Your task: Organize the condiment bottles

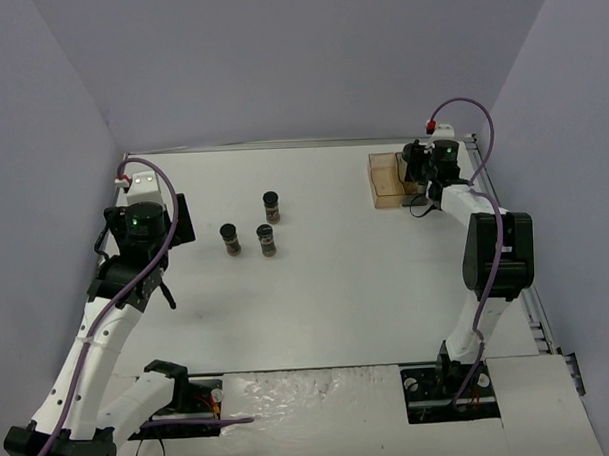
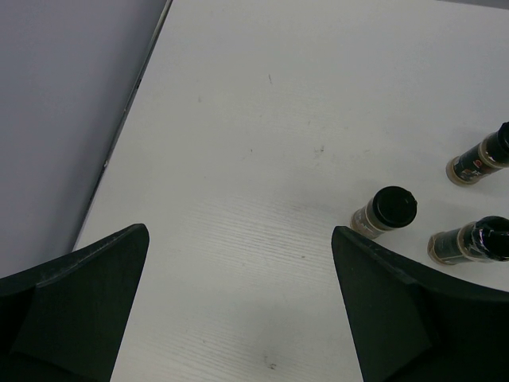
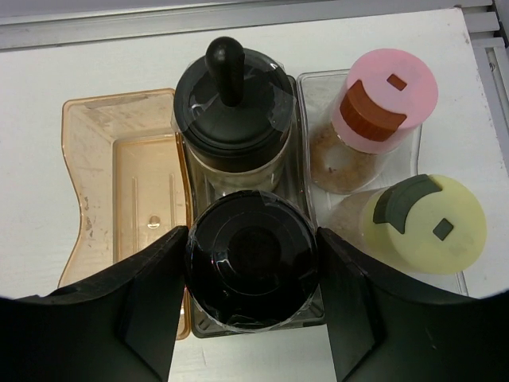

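Note:
Three black-capped spice jars stand on the white table: one [image 1: 271, 205] farther back, two [image 1: 230, 239] [image 1: 268, 240] nearer. The left wrist view shows them at its right edge [image 2: 386, 211] [image 2: 469, 243] [image 2: 481, 159]. My left gripper [image 1: 152, 290] [image 2: 238, 231] is open and empty, above bare table left of them. My right gripper [image 1: 419, 174] [image 3: 252, 231] is shut on a black-capped jar [image 3: 252, 274] standing in the tray's grey middle compartment [image 3: 306, 318]. A pink-capped jar [image 3: 382, 103] and a yellow-capped jar [image 3: 425, 223] stand in the clear compartment.
The tray [image 1: 386, 180] sits at the far right corner; its amber compartment [image 3: 127, 183] holds nothing. A taller black-topped bottle with a knob [image 3: 231, 103] stands behind the held jar in the grey compartment. Purple walls enclose the table on three sides.

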`<state>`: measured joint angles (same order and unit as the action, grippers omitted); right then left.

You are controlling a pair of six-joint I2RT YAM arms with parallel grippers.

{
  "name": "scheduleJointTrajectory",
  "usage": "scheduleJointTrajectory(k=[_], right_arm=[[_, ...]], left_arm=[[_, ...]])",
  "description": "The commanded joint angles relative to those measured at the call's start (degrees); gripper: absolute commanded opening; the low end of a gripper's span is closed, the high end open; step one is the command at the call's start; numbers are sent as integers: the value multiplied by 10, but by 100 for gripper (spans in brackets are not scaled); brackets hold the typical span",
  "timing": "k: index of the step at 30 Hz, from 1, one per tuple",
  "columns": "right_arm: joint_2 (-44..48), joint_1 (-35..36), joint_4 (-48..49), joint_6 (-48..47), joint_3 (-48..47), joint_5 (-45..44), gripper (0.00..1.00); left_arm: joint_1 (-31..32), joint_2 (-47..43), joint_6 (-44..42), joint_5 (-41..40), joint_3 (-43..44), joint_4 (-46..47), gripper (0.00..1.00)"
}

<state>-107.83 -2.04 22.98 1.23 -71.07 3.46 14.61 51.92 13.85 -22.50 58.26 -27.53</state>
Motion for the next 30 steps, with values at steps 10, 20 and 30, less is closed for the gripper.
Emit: scheduleJointTrajectory(k=[10, 20, 30], right_arm=[[7, 4, 50, -32, -15, 4, 62], [145, 63, -26, -54, -6, 15, 86], [201, 240, -55, -45, 14, 97, 89]], left_arm=[[3, -2, -8, 1, 8, 41, 97], [3, -3, -5, 9, 9, 42, 97], [2, -2, 0, 11, 9, 42, 97]])
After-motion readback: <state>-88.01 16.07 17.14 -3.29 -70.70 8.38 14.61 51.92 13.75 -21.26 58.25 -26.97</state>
